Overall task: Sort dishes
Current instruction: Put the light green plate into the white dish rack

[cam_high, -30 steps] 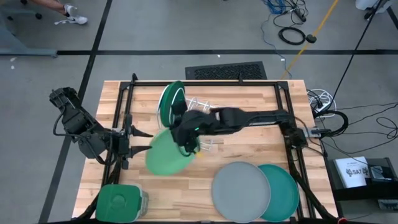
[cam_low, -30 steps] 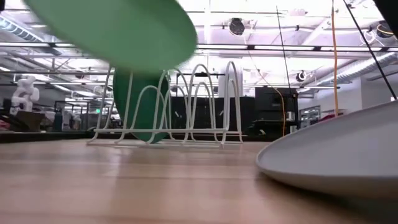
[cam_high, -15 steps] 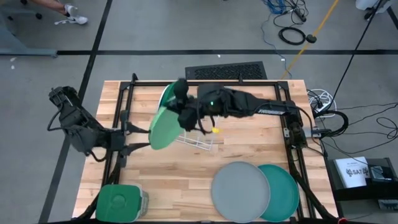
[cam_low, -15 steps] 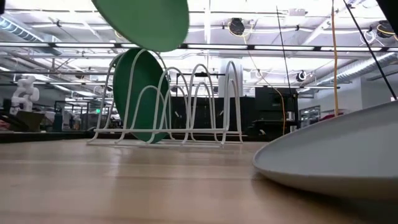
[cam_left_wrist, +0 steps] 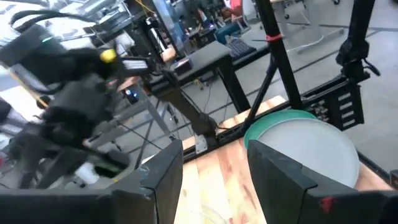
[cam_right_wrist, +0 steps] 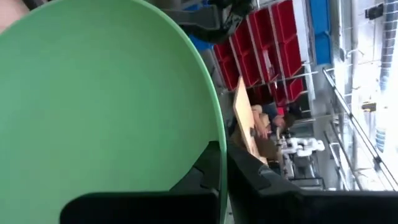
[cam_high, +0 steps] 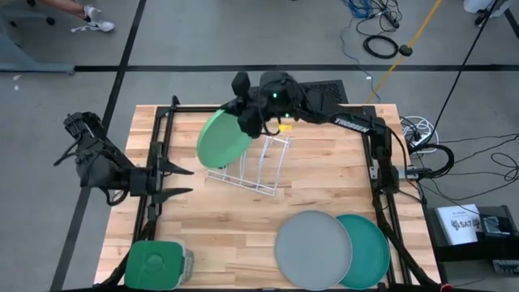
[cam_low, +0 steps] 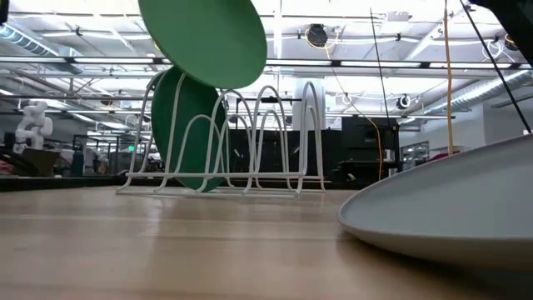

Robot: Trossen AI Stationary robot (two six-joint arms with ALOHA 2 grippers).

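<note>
My right gripper (cam_high: 246, 123) is shut on the light mint green plate (cam_high: 223, 139), which is in the air over the left end of the white wire rack (cam_high: 253, 169). In the low view the mint plate (cam_low: 204, 37) hangs just above the dark green plate (cam_low: 187, 125), which stands on its edge in the rack's (cam_low: 266, 137) left slot. The grey plate (cam_high: 315, 247) lies near the front right, its right side resting on the teal plate (cam_high: 371, 250). My left gripper (cam_high: 182, 180) is open and empty at the table's left. My right gripper pinches the mint plate's rim (cam_right_wrist: 219, 155), one finger (cam_right_wrist: 202, 180) on each face. The fingers come from the table's far right side, slanting down. The plate is lifted clear and tilted steeply, hanging toward the table's left over the rack.
A green square container (cam_high: 158, 264) stands at the front left corner. A black frame (cam_high: 162, 138) runs along the table's left, far and right sides. The left wrist view shows the grey plate (cam_left_wrist: 311, 149) beyond my left gripper (cam_left_wrist: 214, 186).
My right gripper has carried the mint plate up and toward the table's far edge, from over the left middle of the table to above the rack. The plate has tipped from nearly flat to steeply tilted. My left gripper has drawn back a little toward the left edge.
</note>
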